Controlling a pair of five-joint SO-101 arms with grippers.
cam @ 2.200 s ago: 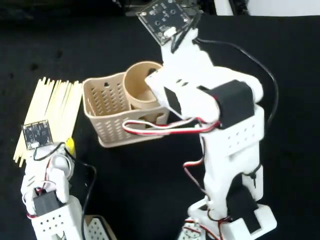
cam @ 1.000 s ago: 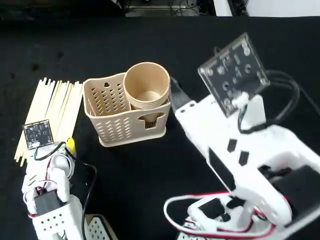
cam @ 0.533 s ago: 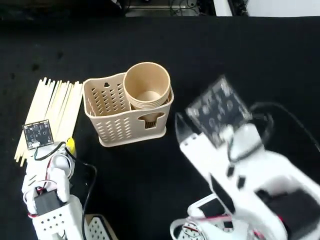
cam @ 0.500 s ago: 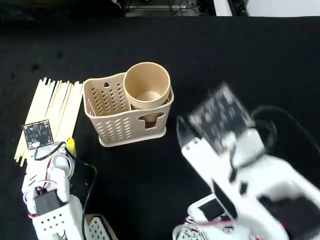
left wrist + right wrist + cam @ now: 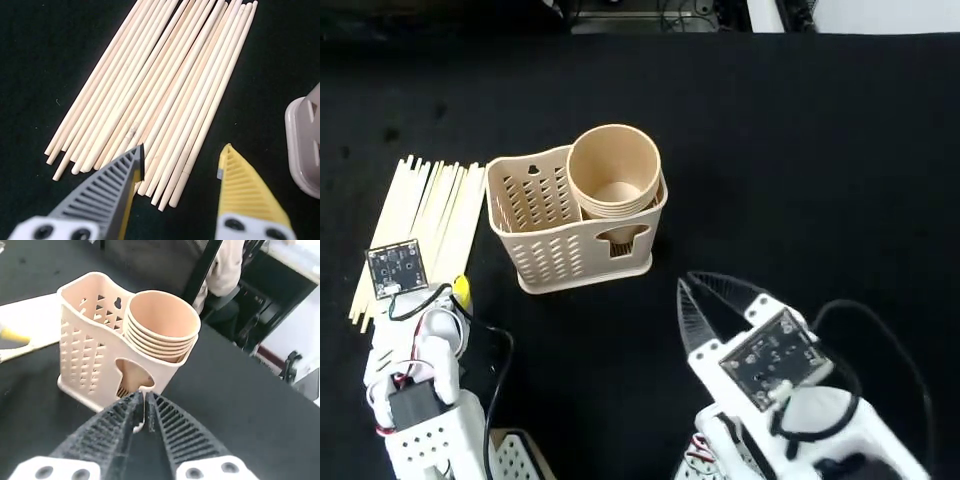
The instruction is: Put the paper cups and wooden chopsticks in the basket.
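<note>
Paper cups: a nested stack of tan cups, rims stepped one above another, is seen upright in one end compartment of the basket. The basket is a beige plastic holder with slotted walls, set on the black table. Wooden chopsticks: a loose sheaf of pale sticks is laid flat on the cloth, just beside the basket's other end. The sticks are roughly parallel, with uneven ends, and all that are seen lie outside the basket. Left gripper: it is held over the near ends of the sheaf, with one grey finger and one yellow. Its jaws are spread wide and nothing is grasped. Several stick ends are framed between the two tips; whether the sticks are touched cannot be told. Right gripper: it is placed on the cup side of the basket, apart from it, and is pointed toward the cups. Its black ribbed jaws are brought together tip to tip, with nothing caught between them.
</note>
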